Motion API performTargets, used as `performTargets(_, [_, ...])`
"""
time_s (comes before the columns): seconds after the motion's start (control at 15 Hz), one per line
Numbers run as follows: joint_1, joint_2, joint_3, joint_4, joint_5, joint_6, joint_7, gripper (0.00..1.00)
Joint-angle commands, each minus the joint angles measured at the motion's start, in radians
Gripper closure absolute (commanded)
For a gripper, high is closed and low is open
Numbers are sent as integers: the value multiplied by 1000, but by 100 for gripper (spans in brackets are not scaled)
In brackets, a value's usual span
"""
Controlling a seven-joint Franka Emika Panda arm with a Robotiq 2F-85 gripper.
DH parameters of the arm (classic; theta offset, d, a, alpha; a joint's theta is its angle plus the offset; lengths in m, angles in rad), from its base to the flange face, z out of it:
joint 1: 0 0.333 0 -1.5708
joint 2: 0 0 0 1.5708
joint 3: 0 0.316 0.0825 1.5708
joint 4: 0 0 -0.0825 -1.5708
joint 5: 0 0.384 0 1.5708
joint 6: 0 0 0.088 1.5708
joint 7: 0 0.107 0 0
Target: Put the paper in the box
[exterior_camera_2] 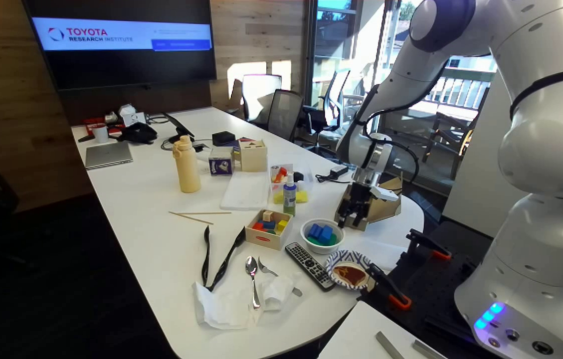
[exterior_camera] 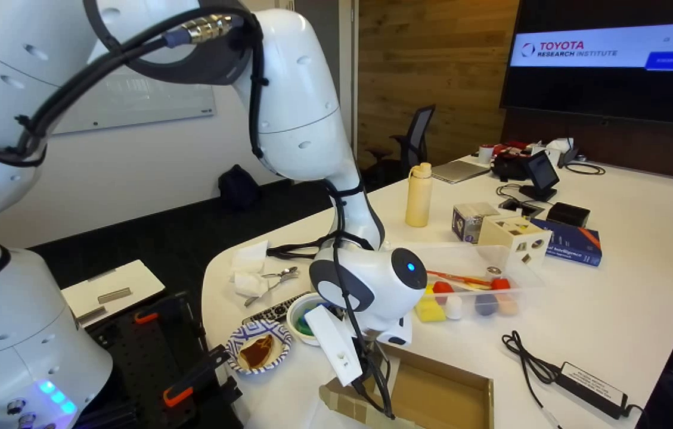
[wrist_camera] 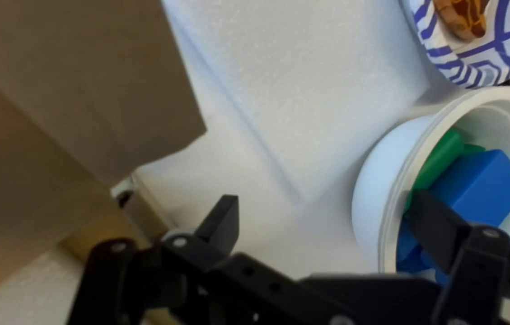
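Note:
A flat white paper (wrist_camera: 309,67) lies on the table between the box and the bowls in the wrist view; it also shows in an exterior view (exterior_camera_2: 383,253). Crumpled white papers (exterior_camera_2: 221,306) lie near the table's rounded end, also in an exterior view (exterior_camera: 250,271). The tan cardboard box (exterior_camera: 440,393) stands at the table's edge beside the arm; it also shows in an exterior view (exterior_camera_2: 385,207) and at the wrist view's left (wrist_camera: 83,85). My gripper (wrist_camera: 325,216) is open and empty, also seen in an exterior view (exterior_camera_2: 351,217). One finger overlaps the white bowl in the wrist view.
The white bowl (wrist_camera: 379,180) holds blue and green blocks. A patterned bowl (exterior_camera_2: 346,257) with printed food, a remote (exterior_camera_2: 310,266), a spoon (exterior_camera_2: 253,284) and a fork are close by. A wooden block tray (exterior_camera_2: 266,239), a spray bottle (exterior_camera_2: 289,197) and a black adapter (exterior_camera: 592,387) stand around.

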Motion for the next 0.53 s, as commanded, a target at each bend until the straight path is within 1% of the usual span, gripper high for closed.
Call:
performTargets(0.0, [-27,39,53,-18,37,179,-17,0])
performTargets(0.13, [-54,48,85,-32,32,252,-9,0])
performTargets(0.27, [-88,53,120,-54,14,297,1,0])
performTargets(0.4, [-143,36,164,-87,0,292,-9,0])
performTargets(0.47, [-179,26,193,-101,-6,270,-24,0])
